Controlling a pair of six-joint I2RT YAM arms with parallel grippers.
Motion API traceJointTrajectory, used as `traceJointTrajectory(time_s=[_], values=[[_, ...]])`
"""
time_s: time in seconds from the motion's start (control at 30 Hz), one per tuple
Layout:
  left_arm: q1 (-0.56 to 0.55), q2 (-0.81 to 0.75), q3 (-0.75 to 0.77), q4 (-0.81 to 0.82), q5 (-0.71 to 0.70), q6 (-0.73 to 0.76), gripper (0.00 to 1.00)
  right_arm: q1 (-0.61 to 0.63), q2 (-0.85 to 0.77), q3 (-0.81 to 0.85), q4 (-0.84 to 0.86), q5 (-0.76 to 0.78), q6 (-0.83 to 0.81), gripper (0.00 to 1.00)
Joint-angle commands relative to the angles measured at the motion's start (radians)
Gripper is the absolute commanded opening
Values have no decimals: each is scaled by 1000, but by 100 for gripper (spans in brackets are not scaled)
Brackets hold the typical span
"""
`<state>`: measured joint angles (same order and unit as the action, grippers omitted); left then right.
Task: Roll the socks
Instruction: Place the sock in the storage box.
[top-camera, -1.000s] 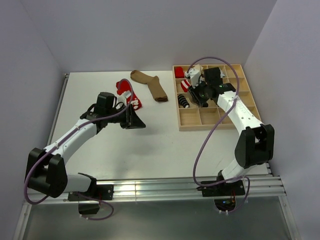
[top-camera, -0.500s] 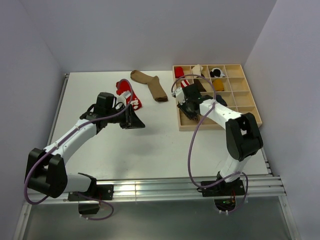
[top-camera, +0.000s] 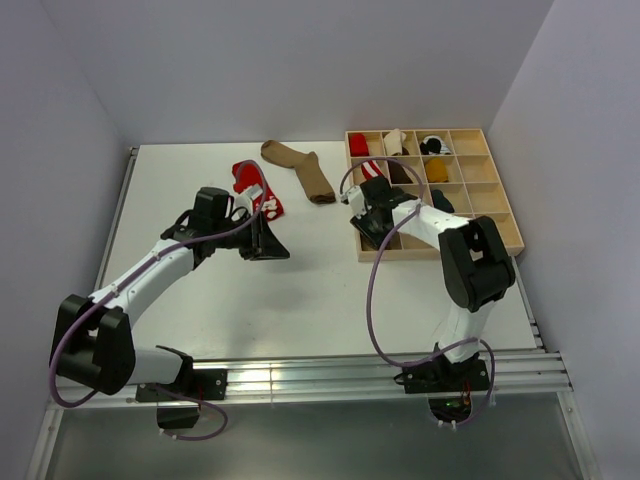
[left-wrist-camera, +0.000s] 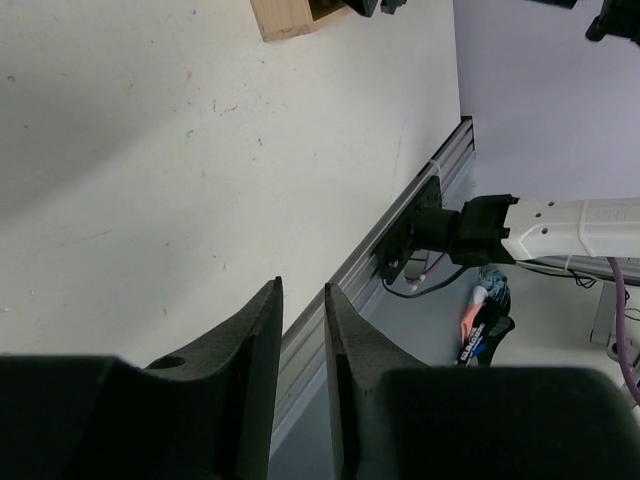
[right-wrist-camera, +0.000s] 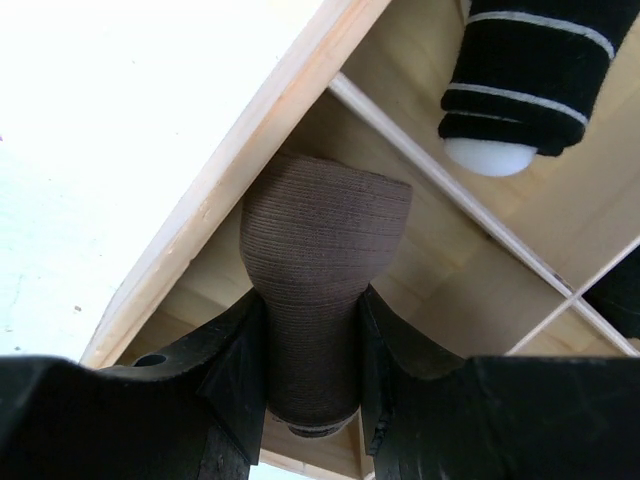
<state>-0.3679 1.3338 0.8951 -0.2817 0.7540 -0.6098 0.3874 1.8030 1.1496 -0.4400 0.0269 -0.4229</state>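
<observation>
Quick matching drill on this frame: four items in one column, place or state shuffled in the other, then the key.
Items
1. rolled brown sock
2. black striped sock
3. red sock
4. left gripper

Place or state
A. lying on the table, outside the wooden tray
B. lying in a tray compartment, not held
C. clamped between the fingers of the right gripper
D. holding nothing, above bare table

Pairs: 1-C, 2-B, 3-A, 4-D
</observation>
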Motion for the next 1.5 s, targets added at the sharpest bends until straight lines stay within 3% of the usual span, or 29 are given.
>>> traceJointTrajectory(time_s=[0.0, 0.27, 0.47, 0.77, 1.47], values=[[4, -1, -5, 22, 13, 30, 28, -19, 36, 56, -35, -116, 49, 9], [4, 19, -4, 19, 19, 36, 28, -103, 117, 140, -124, -280, 85, 15], [4, 45, 7, 15, 22, 44, 28, -124, 108, 145, -147, -312, 81, 22], [4, 56, 7, 13, 19, 47, 28, -124, 84, 173, -192, -297, 85, 53], [6, 62, -4, 15, 18, 51, 27, -124, 42, 251, -319, -340, 73, 61]])
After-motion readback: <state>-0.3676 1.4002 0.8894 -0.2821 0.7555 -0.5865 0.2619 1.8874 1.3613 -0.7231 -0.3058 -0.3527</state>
